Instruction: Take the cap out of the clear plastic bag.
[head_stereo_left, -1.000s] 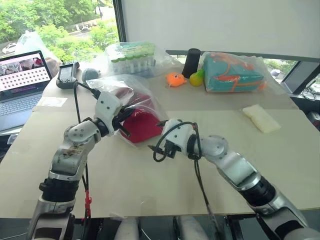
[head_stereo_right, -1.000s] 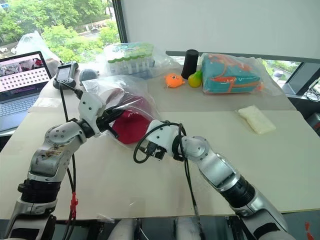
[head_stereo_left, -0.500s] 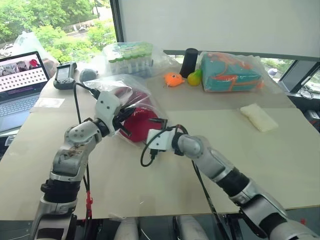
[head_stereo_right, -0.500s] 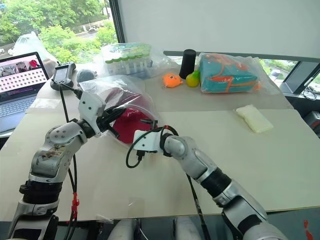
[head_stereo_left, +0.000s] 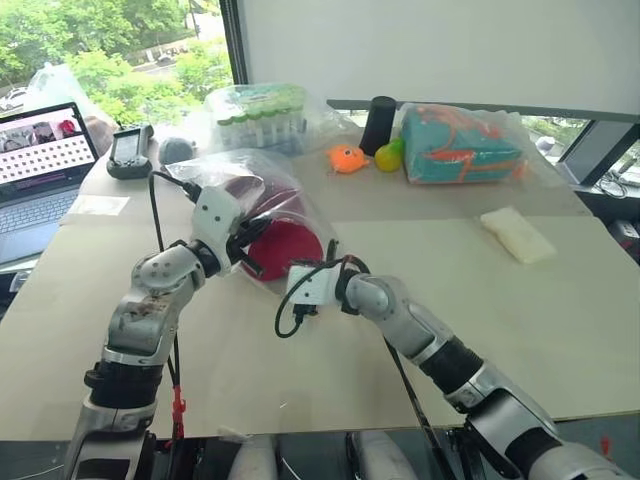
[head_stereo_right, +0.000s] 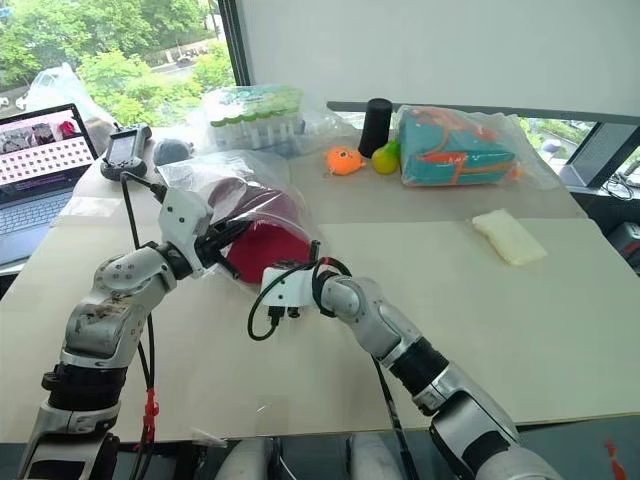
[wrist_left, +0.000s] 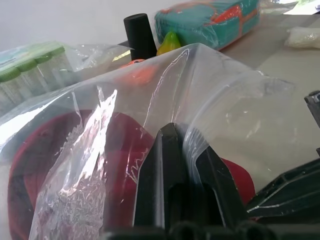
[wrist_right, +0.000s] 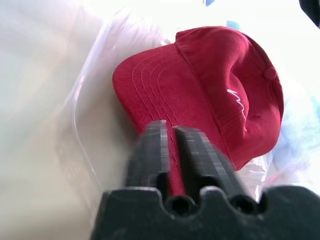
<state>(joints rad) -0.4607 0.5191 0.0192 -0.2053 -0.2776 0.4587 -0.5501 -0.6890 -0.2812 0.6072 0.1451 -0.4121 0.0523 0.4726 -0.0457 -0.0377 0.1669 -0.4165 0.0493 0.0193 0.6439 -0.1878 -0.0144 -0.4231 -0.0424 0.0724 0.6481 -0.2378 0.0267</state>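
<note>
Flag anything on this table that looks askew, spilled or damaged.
Nothing looks spilled or damaged. The cap lies on its side, half in the rumpled clear plastic bag, as the job needs. The left gripper pinches the bag; the right gripper is closing on the cap's brim.

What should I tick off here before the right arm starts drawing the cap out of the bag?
1. Left hand shut on the clear plastic bag: ok, film pinched between its fingers.
2. Right hand shut on the cap brim: not yet, still closing.
3. Bag film trapped in the right grip: cannot tell.
4. Cap out of the bag: not ok, crown under plastic.
5. Table on the pull side free of clutter: ok.
</note>
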